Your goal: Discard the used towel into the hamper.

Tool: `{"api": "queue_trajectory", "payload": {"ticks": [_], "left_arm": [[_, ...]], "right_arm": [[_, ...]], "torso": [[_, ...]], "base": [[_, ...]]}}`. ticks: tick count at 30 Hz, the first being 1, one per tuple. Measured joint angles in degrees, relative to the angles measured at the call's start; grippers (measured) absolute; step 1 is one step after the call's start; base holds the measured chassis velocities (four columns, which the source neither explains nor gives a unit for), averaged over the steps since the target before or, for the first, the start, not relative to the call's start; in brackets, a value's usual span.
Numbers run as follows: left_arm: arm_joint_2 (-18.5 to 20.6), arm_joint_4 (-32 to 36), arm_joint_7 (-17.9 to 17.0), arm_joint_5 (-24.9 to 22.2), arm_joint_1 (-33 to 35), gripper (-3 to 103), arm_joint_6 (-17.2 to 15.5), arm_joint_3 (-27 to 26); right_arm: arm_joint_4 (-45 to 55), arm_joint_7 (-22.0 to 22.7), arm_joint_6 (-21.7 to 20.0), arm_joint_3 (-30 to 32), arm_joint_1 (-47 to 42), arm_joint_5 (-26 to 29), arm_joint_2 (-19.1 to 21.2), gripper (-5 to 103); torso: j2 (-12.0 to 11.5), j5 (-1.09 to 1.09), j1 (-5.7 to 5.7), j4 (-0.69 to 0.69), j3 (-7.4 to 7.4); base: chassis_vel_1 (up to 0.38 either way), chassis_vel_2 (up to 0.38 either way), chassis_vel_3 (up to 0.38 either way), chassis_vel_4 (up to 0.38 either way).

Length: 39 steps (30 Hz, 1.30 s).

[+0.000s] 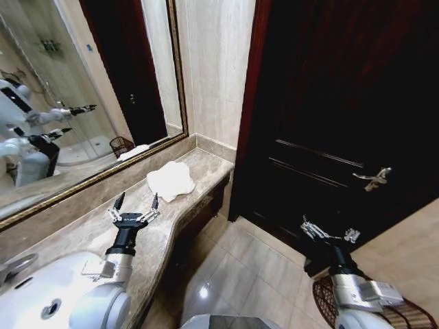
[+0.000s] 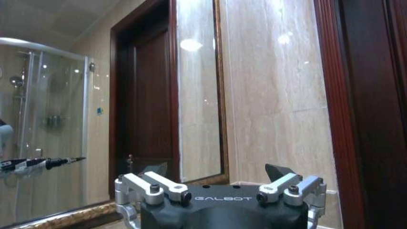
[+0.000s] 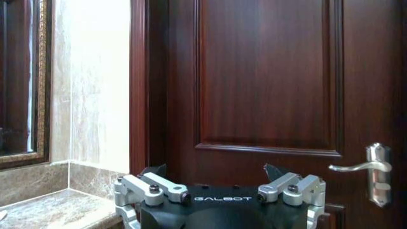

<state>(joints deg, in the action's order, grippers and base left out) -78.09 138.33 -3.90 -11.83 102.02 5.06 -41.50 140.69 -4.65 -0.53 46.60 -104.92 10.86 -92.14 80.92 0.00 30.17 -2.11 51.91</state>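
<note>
Marble counter (image 1: 82, 233), crumpled white towel (image 1: 171, 181), woven hamper (image 1: 394, 317), L end effector (image 1: 136, 201) & R end effector (image 1: 328, 233) open.

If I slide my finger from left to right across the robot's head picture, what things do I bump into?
Round white sink → open left gripper above the beige marble counter → crumpled white towel → open right gripper → silver lever door handle → dark reddish-brown woven hamper on the floor.
</note>
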Motion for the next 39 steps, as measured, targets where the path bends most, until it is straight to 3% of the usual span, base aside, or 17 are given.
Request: {"api": "queue_trajectory", "payload": {"ticks": [17,19,21,22,29,33,37,39], "left_arm": [[0.3,-0.6,-1.3,-0.1,-0.5,100,-2.5,-0.1],[0.5,-0.2,-2.8,-0.1,-0.7,100,-6.0,0.0],[0.6,-0.1,-3.1,-0.1,-0.8,100,-6.7,0.0],[0.9,0.2,-4.0,-0.4,-1.2,100,-9.4,0.2],[2.1,0.6,-4.6,-2.2,-2.7,100,-14.3,0.4],[4.2,0.3,-6.7,-5.5,-5.4,100,-21.0,0.8],[5.1,-0.1,-7.5,-6.9,-6.6,100,-23.4,0.9],[6.6,-1.3,-8.6,-9.6,-9.4,100,-27.3,1.0]], "right_arm": [[0.2,-0.5,-0.3,0.0,0.1,-0.1,0.0,100],[0.2,-0.5,-0.5,0.0,0.1,0.0,0.0,100],[0.2,-0.5,-0.5,0.0,0.1,0.0,0.0,100],[0.2,-0.5,-0.5,-0.1,0.1,0.3,0.0,100],[0.0,-0.8,0.2,0.2,0.2,-1.0,0.0,100],[-0.2,-0.4,0.1,0.4,0.1,-0.8,0.3,100],[-0.3,-0.3,0.1,0.5,0.1,-0.8,0.4,100],[-0.5,-0.2,0.1,0.5,0.0,-0.7,0.4,100]], "torso": [[0.0,0.00,0.00,0.00,0.00],[0.0,0.00,-0.01,0.01,0.00],[0.0,0.00,-0.01,0.01,0.00],[0.0,0.01,0.01,0.00,0.01],[0.0,0.01,0.02,0.00,0.01],[0.0,0.00,-0.02,0.00,0.00],[0.0,-0.01,-0.02,0.00,0.00],[0.0,0.00,-0.02,0.00,0.00]], "base": [[-0.101,0.097,0.105,-0.104],[-0.126,0.099,0.115,-0.117],[-0.125,0.098,0.119,-0.122],[-0.106,0.108,0.115,-0.104],[-0.066,0.061,0.064,-0.057],[-0.006,0.002,-0.023,-0.027],[0.010,-0.011,-0.005,0.026],[0.000,0.000,0.000,0.000]]}}
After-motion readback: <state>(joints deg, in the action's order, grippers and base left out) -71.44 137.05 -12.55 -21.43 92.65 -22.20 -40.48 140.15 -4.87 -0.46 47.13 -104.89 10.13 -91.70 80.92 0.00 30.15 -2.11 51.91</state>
